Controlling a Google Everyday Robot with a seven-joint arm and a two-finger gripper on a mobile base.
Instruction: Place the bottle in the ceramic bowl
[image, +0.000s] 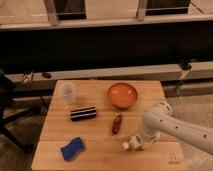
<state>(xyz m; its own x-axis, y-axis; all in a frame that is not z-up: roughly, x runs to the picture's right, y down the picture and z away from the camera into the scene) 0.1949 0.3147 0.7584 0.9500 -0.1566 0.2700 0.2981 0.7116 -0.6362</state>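
Bottle (127, 145): small, white, smooth plastic, low on the wooden tabletop (100, 161) near its front edge and right of centre. It is right at the tip of my tool (136, 142). I cannot tell whether the tool is clamped on it, or which way the bottle lies.

My arm (167, 125) is a rounded white shell. It reaches in over the tabletop's right edge and bends down to the tool.

Ceramic bowl (122, 95): round, shallow, glossy orange-brown, set toward the far edge and well apart from the bottle. Bare pale wood lies between the two.

Dark red slender object (116, 124): lies just left of that stretch, near the bottle but not touching it.

Black bar with pale stripes (83, 113): lies flat left of centre.

Translucent white cup (67, 92): upright at the far left.

Blue sponge (73, 148): soft, with a wavy outline, at the front left. An open strip of wood along the front edge separates it from the bottle.
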